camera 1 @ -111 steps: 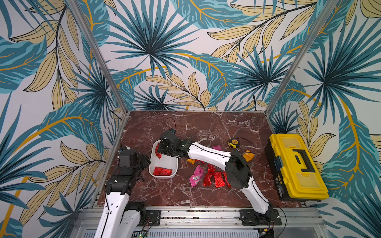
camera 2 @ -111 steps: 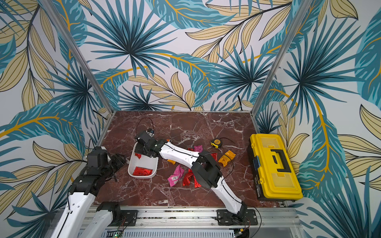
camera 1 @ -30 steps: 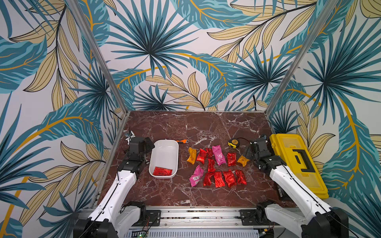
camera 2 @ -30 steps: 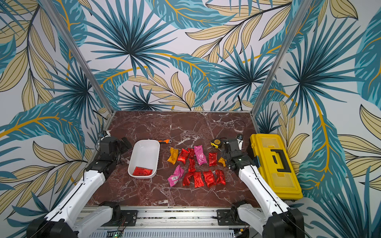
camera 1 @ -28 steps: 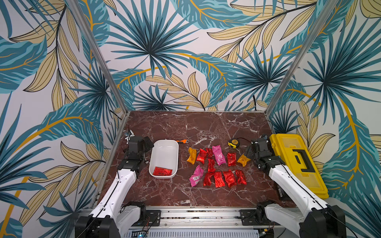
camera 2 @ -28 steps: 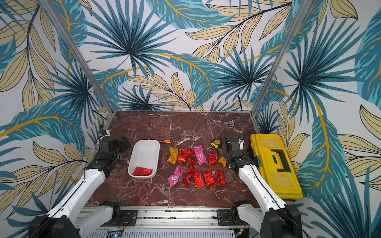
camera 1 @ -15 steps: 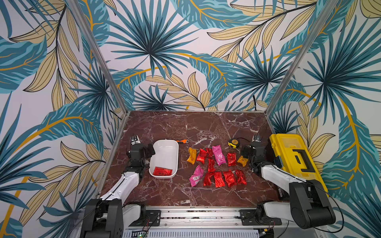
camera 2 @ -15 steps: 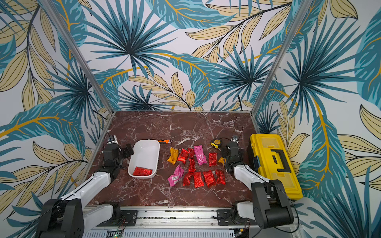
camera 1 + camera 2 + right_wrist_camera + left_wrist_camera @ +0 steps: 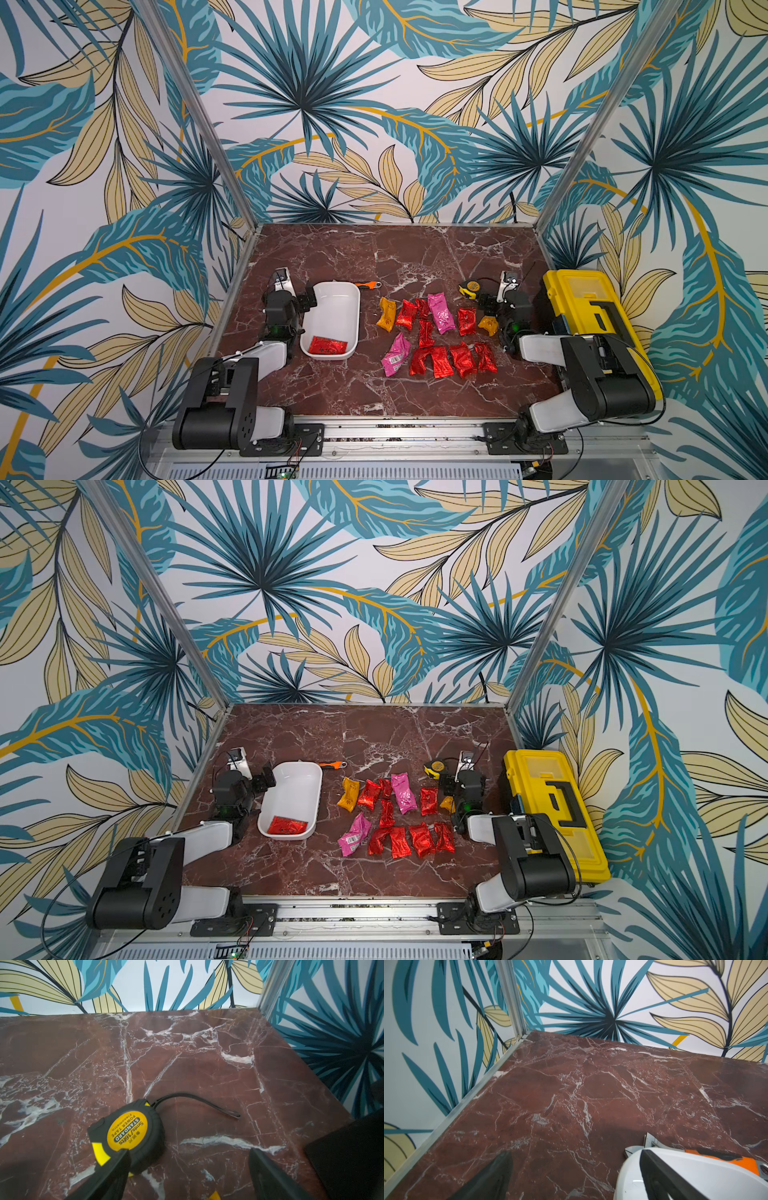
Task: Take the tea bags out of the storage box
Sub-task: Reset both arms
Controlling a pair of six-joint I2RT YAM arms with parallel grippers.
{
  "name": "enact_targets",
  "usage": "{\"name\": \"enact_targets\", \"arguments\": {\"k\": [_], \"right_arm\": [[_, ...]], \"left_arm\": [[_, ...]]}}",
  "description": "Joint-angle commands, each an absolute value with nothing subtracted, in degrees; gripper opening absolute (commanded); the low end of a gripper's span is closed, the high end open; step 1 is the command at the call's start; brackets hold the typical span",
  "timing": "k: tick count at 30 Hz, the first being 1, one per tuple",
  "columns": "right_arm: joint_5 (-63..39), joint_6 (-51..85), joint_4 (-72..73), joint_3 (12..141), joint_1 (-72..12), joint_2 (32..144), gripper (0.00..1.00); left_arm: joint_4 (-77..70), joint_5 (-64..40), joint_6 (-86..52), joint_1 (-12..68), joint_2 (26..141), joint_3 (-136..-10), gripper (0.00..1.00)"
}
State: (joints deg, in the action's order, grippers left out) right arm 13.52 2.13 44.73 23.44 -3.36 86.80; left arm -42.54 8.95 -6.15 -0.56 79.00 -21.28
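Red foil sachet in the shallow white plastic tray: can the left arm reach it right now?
Probably yes: the open left gripper sits by the white tray, and nothing covers the red sachet inside it.

Yellow toolbox [image 9: 582, 307], tape measure [image 9: 128, 1134], orange wrench [image 9: 368, 285]

Both top views look down from high above the near edge of the desk [image 9: 415, 257], facing the back wall [image 9: 374, 124], far enough off to take in the whole desk; they share almost everything. The left wrist camera sits low and close over the desk, facing its far left corner, with the storage box [image 9: 706, 1169] rim and a wrench [image 9: 737, 1164] at the frame's edge. The right wrist camera, equally low, faces the far right corner across a tape measure [image 9: 128, 1132]. All three also show in both top views.
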Motion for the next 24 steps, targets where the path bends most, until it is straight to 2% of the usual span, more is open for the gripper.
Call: {"name": "enact_targets", "arguments": {"k": [1,5,8,11,15,24], "right_arm": [[11.9,1.86,49.92,22.94,-2.8,86.52,0.93],[11.64,2.81,50.25,22.68,-2.0,86.31,0.93],[11.45,2.91,50.19,22.74,-1.76,86.39,0.95],[11.43,3.07,50.01,22.76,-1.7,86.32,0.96],[11.57,3.03,49.88,22.85,-1.71,86.4,0.98],[11.86,3.1,49.48,23.03,-1.75,86.33,0.99]], "left_arm": [[-54.93,7.4,-2.28,-1.22,82.65,-18.56,1.0],[-66.55,6.52,-1.64,-1.22,91.14,-16.81,1.0],[-57.95,7.47,-2.61,-1.23,87.06,-17.84,1.0],[-64.14,12.68,-3.89,-1.2,90.22,-17.51,1.0],[-57.66,11.09,-3.16,-1.13,89.36,-20.08,1.0],[-55.16,6.35,-1.5,-1.21,89.81,-21.62,1.0]]}}
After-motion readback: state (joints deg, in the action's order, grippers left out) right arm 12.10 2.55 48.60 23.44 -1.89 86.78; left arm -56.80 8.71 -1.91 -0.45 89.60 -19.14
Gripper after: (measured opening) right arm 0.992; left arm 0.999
